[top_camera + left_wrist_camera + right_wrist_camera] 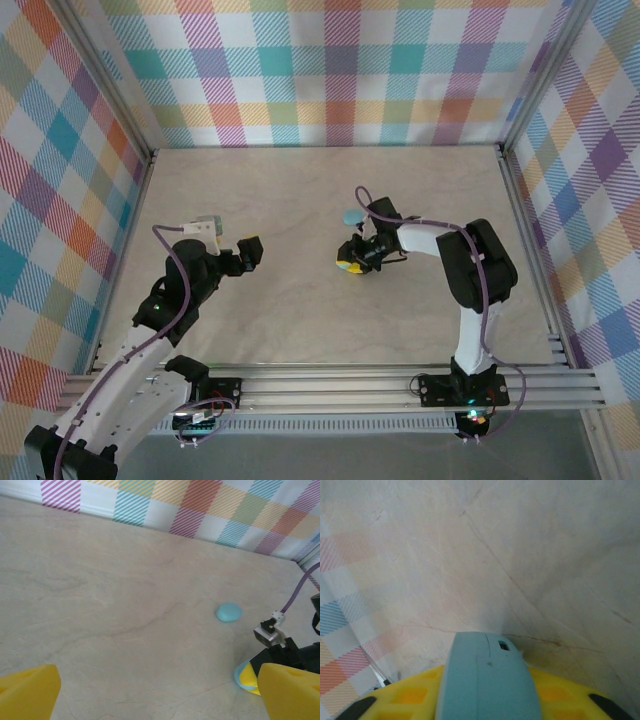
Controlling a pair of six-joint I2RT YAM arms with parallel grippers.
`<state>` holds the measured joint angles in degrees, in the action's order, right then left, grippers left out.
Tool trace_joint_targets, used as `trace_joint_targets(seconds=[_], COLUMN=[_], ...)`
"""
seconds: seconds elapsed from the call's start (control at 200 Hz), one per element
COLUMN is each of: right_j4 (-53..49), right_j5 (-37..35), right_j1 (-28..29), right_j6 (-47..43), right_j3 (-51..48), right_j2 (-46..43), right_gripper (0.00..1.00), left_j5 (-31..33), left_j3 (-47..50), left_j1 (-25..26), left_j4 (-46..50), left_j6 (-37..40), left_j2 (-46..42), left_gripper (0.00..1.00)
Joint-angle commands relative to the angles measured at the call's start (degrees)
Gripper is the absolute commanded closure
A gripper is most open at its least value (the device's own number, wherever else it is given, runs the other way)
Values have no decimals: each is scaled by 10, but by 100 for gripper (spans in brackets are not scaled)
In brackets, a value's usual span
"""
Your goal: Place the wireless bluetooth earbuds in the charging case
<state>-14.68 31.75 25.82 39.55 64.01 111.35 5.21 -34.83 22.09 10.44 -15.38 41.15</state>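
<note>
Teal oval case [229, 612] rests on marbled tabletop [125, 580].

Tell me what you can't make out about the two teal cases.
Rounded teal plastic case, inside: right wrist view, its shell hides it, bottom edge crops it.
Right gripper, hold on it: top view, too small.
Other teal oval case, open or shut: left wrist view, too small.

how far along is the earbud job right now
Done: hard to say. A second teal case lies alone on the table and looks closed, its contents hidden. In hand: the right pincer is shut on a teal case, which also looks closed. The left pincer is open and empty. Left: probably setting that case down.
</note>
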Motion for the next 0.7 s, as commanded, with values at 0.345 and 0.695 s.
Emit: trace_joint_targets(seconds=[0.345,0.695], right_j4=[-144,-156], right_j5=[-121,-303], right_j1=[-2,-3], right_j6=[-54,-144], right_j3=[25,0], right_j2=[-83,-259], right_gripper=[0,0], left_j5=[1,38], left_j3=[-27,-56], left_j1=[-2,-35], left_j4=[24,27], left_j6=[25,103], left_j2=[38,136], left_gripper=[0,0])
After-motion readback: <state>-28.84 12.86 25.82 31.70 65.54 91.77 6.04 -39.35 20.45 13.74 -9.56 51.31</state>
